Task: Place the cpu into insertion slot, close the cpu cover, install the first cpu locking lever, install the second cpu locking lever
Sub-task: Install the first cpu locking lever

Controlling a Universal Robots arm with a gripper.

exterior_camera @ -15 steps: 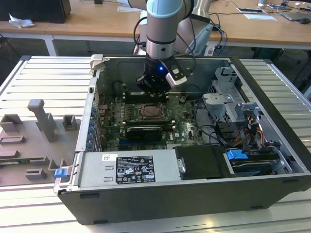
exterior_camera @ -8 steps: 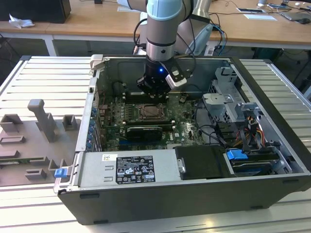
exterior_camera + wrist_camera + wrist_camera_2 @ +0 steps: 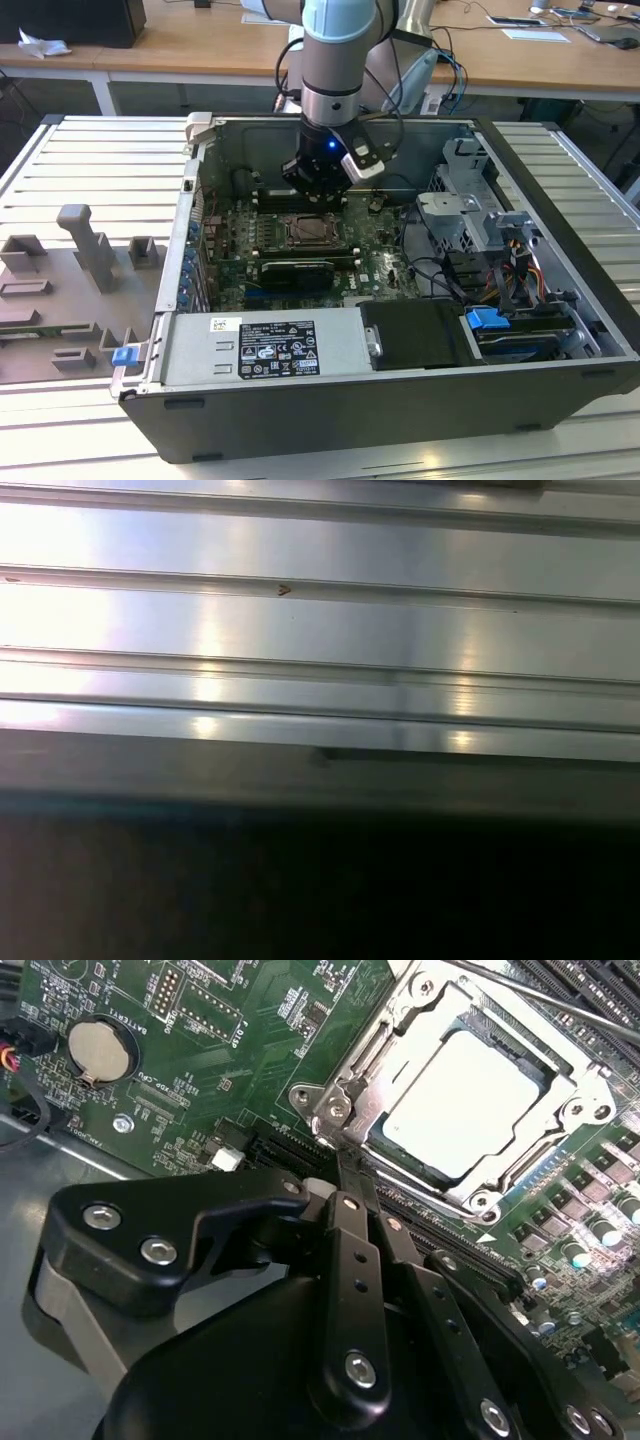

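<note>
Cpu [image 3: 455, 1105] sits in your insertion slot [image 3: 345, 1110], cpu cover [image 3: 500, 1185] down over it. Your end effector [image 3: 322, 190] hovers just beside; its fingers are shut on nothing.

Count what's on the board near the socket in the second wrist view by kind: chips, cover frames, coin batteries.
cpu: 1
cpu cover: 1
coin battery: 1
Total: 3
</note>
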